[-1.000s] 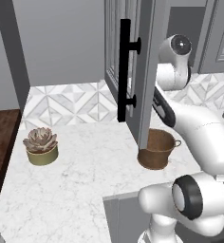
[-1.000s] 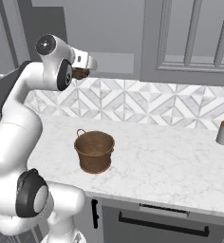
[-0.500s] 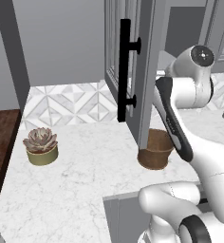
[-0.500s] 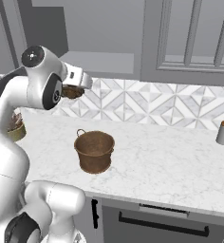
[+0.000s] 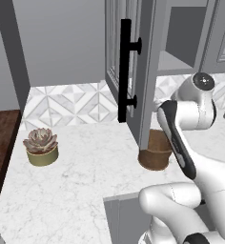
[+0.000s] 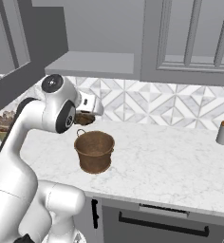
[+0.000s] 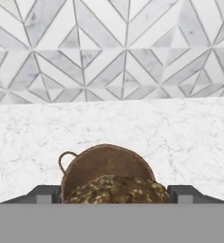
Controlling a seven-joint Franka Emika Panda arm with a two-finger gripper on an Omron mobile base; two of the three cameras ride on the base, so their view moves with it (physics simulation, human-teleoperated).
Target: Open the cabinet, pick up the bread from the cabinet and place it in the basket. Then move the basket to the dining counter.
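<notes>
Compared with a second ago, the arm has swung away from the cabinet (image 5: pixel 133 71) and lowered, so the gripper (image 7: pixel 116 193) now hangs above the marble counter (image 6: pixel 171 161) instead of up at the shelf. Its two dark fingers stand wide apart with the bread (image 7: pixel 117 191) pinched between them; the bread is a brown rounded lump with a rough, seeded surface. The basket (image 6: pixel 94 151) has not moved: it stands on the counter just below and slightly ahead of the gripper, and its inside looks empty in the right base view. It is a bucket-shaped pot of woven copper-brown texture with small loop handles at the rim. Beyond the gripper is the backsplash (image 7: pixel 112 47) of grey and white diamond tiles. The cabinet door with its long black bar handle (image 5: pixel 125 71) stands open, above and to the gripper's left. Further to the left a succulent (image 5: pixel 40 145) sits in an olive pot.
</notes>
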